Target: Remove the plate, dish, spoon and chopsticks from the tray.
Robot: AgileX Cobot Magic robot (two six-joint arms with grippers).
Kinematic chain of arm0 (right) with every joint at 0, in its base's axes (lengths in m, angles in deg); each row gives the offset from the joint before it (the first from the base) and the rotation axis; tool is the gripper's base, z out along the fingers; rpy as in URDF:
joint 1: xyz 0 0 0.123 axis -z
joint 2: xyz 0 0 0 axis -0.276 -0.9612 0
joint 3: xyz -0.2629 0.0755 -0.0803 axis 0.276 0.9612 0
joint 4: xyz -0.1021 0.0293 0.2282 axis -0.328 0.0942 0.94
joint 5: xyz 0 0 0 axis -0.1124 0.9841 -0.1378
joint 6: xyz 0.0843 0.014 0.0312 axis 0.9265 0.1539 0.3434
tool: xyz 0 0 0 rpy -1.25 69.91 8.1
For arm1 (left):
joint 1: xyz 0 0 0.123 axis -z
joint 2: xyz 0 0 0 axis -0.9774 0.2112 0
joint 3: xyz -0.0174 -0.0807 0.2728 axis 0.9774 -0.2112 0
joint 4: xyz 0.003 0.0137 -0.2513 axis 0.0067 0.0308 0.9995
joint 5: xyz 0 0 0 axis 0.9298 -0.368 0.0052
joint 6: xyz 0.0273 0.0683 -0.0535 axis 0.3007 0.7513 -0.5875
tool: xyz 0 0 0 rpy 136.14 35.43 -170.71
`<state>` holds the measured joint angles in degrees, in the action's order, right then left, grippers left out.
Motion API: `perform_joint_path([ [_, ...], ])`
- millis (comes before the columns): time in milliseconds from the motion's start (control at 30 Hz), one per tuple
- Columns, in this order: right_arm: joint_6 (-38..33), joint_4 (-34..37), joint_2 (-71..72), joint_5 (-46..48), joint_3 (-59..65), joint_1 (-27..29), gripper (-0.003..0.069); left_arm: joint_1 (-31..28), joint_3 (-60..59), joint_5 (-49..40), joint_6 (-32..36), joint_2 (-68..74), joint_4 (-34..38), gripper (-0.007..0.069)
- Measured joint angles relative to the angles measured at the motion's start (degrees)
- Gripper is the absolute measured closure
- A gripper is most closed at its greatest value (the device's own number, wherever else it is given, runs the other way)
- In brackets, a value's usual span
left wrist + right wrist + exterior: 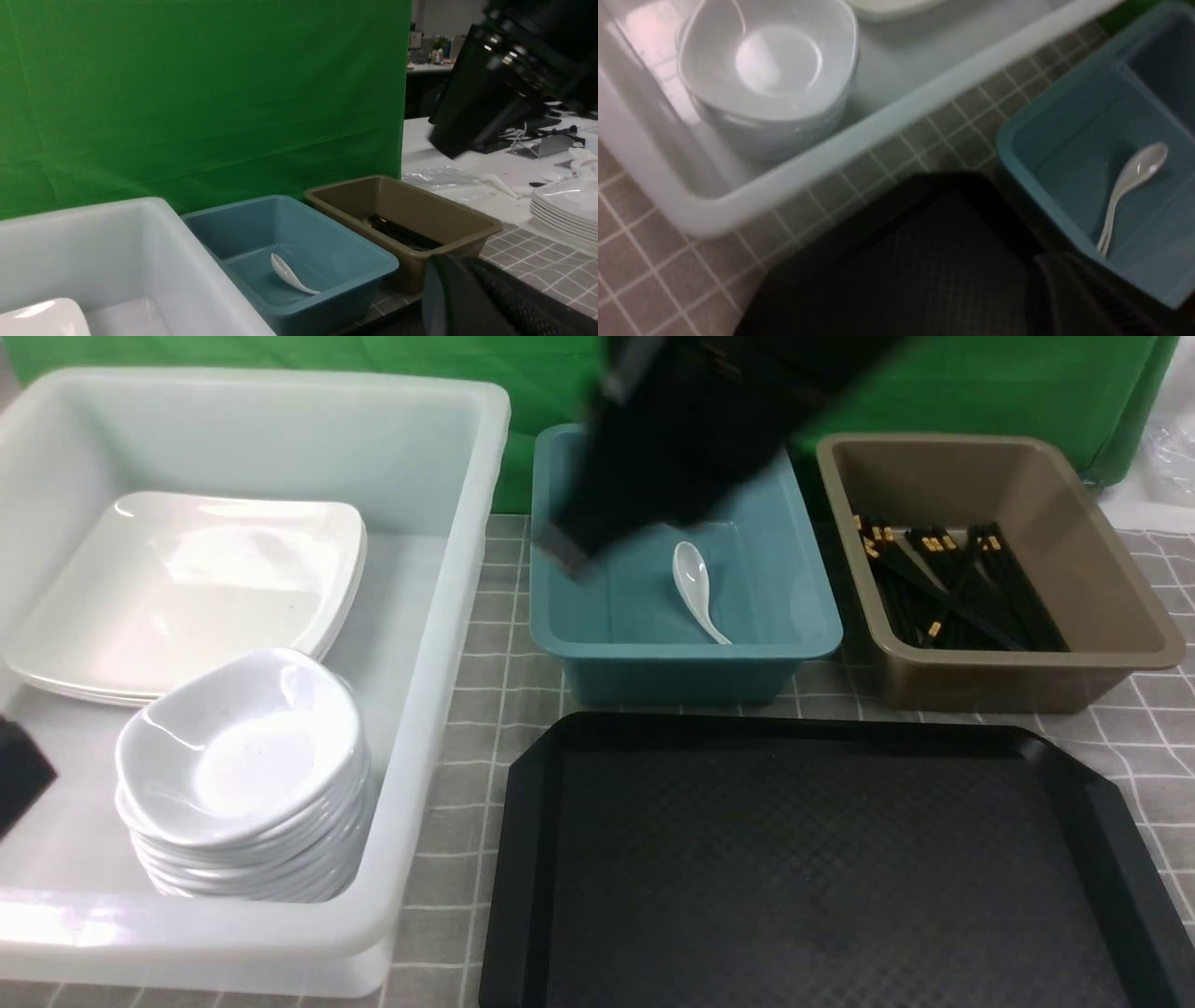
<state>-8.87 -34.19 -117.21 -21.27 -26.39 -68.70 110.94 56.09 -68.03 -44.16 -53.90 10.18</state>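
The glossy white spoon (698,589) — deep oval bowl, short curved handle — lies in the teal tub (597,625), just behind the black tray (812,859). Both grippers are closed, holding nothing.

Your tray (822,859) lies bare, open to a reach from above. Behind it the teal tub (672,653) and brown tub (1018,672) stand as walls, the white bin (420,728) flanks its left, and the right arm (691,439) hangs over the teal tub.

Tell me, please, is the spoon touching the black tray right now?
Apart. The front view shows the spoon lying inside the teal tub, whose wall separates it from the tray.
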Motion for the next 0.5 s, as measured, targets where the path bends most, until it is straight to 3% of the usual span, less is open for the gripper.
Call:
perform_joint_path([
  [233, 1.2, 0.1, 9.8, -0.1, 16.0, 0.0, 0.0620, 0.0, -5.0, 4.4, 0.6, 0.0, -1.5, 0.0615],
  [500, 1.4, 0.1, 10.5, -3.0, 18.4, 0.0, 0.0595, 0.0, -6.1, 4.6, 0.7, 0.0, -1.6, 0.0615],
])
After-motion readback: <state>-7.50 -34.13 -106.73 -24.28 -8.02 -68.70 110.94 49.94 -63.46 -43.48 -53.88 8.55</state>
